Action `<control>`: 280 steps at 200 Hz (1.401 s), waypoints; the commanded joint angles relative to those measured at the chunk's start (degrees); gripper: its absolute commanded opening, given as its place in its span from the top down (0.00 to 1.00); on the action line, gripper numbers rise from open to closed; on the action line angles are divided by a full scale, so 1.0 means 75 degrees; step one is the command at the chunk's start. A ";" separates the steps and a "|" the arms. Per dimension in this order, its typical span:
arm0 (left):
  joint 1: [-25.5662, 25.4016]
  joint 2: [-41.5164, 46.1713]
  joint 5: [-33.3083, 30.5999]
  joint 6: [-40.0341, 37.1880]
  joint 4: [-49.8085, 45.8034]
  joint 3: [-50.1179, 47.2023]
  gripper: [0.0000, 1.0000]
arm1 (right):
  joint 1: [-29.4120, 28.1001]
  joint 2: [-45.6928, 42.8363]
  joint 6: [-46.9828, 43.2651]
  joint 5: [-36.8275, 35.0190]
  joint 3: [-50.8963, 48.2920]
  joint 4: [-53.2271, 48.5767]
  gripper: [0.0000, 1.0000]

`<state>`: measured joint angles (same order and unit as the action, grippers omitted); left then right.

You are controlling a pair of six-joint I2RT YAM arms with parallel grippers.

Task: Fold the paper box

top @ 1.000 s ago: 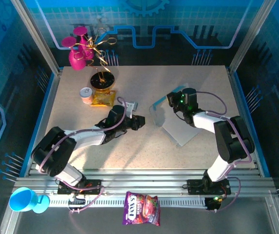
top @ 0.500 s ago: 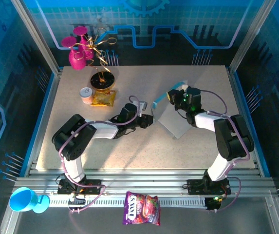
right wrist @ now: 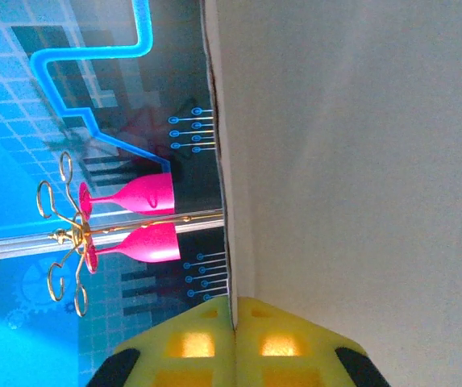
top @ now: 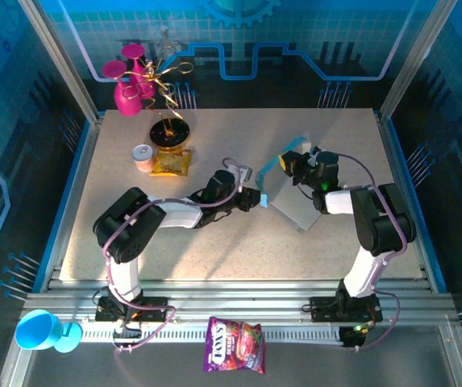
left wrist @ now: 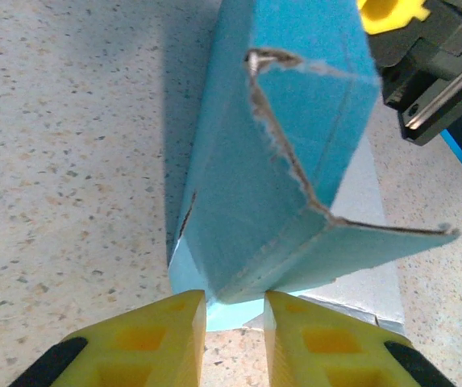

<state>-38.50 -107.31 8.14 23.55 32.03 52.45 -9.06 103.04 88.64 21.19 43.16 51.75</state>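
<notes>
While right pincer (right wrist: 235,310) clamps blue half-folded paper box (left wrist: 271,185), left pincer (left wrist: 235,305) narrowly parted.

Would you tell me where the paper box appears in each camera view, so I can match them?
Top external: paper box just right of centre.
Left wrist: paper box at centre, blue outside showing.
Right wrist: paper box across the right half, pale inside showing.
Shared landmark: right gripper pinching its edge.

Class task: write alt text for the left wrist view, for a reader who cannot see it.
A partly folded light-blue paper box stands on a speckled table, its flaps creased and ragged-edged. The left gripper, two yellow fingers narrowly apart, sits at the box's near bottom edge.
</notes>
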 commanded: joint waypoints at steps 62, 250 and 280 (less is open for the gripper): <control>-0.0342 -0.0370 -0.0322 -0.0248 0.0132 0.0434 0.74 | 0.0203 0.0171 0.0234 0.0323 -0.0123 0.0459 1.00; -0.0623 -0.0995 -0.1354 -0.0375 0.1443 0.0496 0.59 | 0.0237 0.0311 0.0591 0.0343 -0.0073 0.0714 1.00; -0.0657 -0.1010 -0.1695 -0.0351 0.1485 0.0472 0.55 | 0.0235 0.0341 0.0631 0.0350 -0.0059 0.0745 1.00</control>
<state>-42.96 -113.67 -0.75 21.91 39.42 55.88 -8.01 104.51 92.62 22.96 42.70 56.23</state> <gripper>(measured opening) 0.438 0.062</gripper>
